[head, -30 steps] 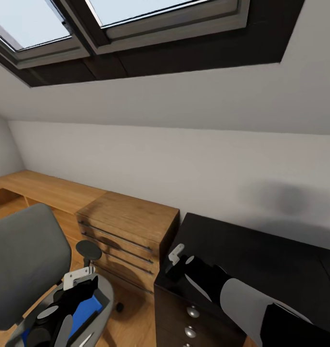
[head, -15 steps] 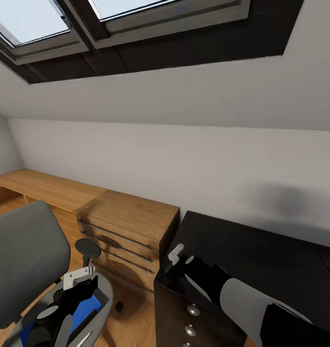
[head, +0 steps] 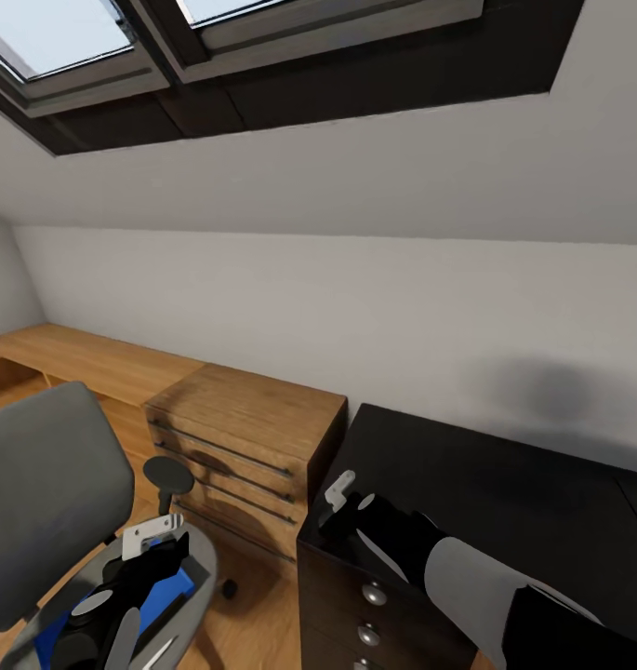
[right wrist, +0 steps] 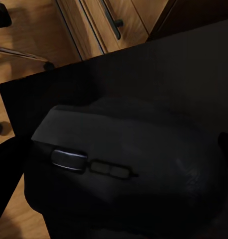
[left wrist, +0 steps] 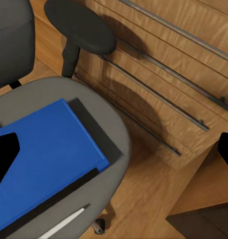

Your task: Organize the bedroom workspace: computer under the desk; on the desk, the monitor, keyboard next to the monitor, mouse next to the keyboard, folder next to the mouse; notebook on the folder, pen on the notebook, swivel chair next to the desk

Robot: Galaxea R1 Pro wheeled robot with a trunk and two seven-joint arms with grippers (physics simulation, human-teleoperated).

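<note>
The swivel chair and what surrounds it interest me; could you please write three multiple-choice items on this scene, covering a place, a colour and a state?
1. Where does the flat bright-blue folder lie?
A. on the grey seat of the swivel chair
B. on the glossy black desk
C. on the floor

2. What colour is the thin stick pen beside the folder?
A. red
B. white
C. black

3. How are the drawers of the light wooden chest?
A. all closed
B. one pulled out
C. removed

Answers: 1 A, the left wrist view shows it flat on the seat; 2 B, a pale stick near the seat's edge; 3 A, the fronts sit flush.
</note>
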